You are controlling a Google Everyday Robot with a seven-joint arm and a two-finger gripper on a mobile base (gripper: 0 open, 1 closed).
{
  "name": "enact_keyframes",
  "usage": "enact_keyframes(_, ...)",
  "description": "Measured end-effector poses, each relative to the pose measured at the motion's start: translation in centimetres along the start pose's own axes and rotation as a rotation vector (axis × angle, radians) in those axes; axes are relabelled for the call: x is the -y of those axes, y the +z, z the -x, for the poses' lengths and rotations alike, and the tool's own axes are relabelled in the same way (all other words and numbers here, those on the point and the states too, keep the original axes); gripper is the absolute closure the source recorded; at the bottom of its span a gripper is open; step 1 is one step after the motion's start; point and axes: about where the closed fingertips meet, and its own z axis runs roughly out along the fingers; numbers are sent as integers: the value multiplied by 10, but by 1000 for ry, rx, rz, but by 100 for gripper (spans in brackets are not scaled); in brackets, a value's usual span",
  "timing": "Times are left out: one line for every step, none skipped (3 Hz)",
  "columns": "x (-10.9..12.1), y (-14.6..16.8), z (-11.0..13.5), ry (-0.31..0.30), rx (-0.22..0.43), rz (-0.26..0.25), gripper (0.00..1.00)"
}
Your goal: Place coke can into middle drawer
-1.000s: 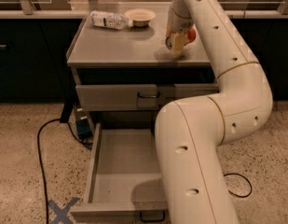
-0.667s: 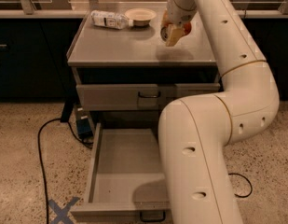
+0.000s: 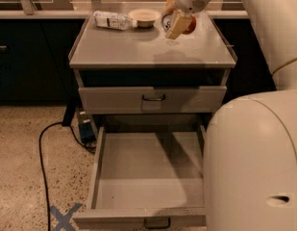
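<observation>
My gripper [image 3: 178, 24] hangs over the back right of the cabinet top [image 3: 138, 49], a little above its surface. It is shut on the coke can [image 3: 189, 26]. The can's red side shows to the right of the tan fingers [image 3: 176, 27] and a silver end shows to their left. A shadow lies on the top below it. The middle drawer [image 3: 138, 170], the lowest one, is pulled wide open towards me. Its flat grey floor is bare and a dark loop handle sits on its front. It lies well below and in front of the gripper.
A plastic bottle [image 3: 112, 19] lies on its side at the back left of the top, with a small bowl [image 3: 144, 16] beside it. The upper drawer [image 3: 153, 99] is closed. My white arm [image 3: 253, 167] fills the right foreground. A black cable [image 3: 41, 150] and a blue tape cross [image 3: 64, 217] are on the floor at left.
The gripper has lifted off the cabinet top with the can and moved up and slightly back-left.
</observation>
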Motion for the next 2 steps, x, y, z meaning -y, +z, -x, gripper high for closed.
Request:
enact_keyframes(0, 1, 0, 0, 0, 1, 100)
enact_keyframes(-5, -4, 10, -14, 5, 0, 100)
